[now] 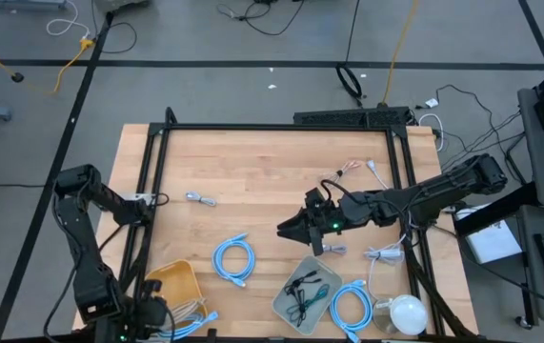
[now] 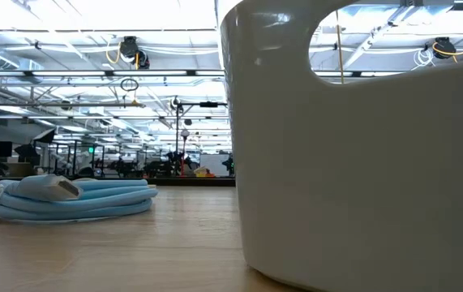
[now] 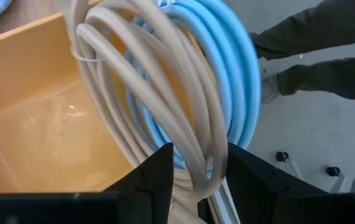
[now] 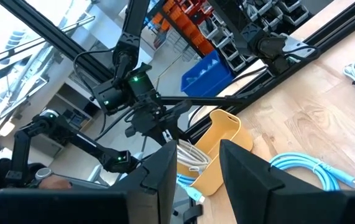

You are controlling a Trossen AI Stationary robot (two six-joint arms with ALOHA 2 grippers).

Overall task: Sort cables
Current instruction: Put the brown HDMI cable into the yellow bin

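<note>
Landmark: yellow bin (image 1: 178,283) at the table's near left corner. From overhead I see the left gripper (image 1: 148,314) just beside it, detail lost. Its wrist camera shows more: a beige cable coil (image 3: 158,93) and a light-blue coil (image 3: 227,81) hang over the bin's rim, the beige strands running between my parted fingers (image 3: 149,180); I cannot tell if they still pinch it. Right of the bin lies a light-blue loop (image 1: 234,258), then a grey tray (image 1: 307,291) holding black cables (image 1: 302,297). The right gripper (image 1: 291,228) hovers above the table, right of the bin, fingers apart and empty per its wrist view. The low view shows a blue coil (image 2: 69,197) and a large white object.
</note>
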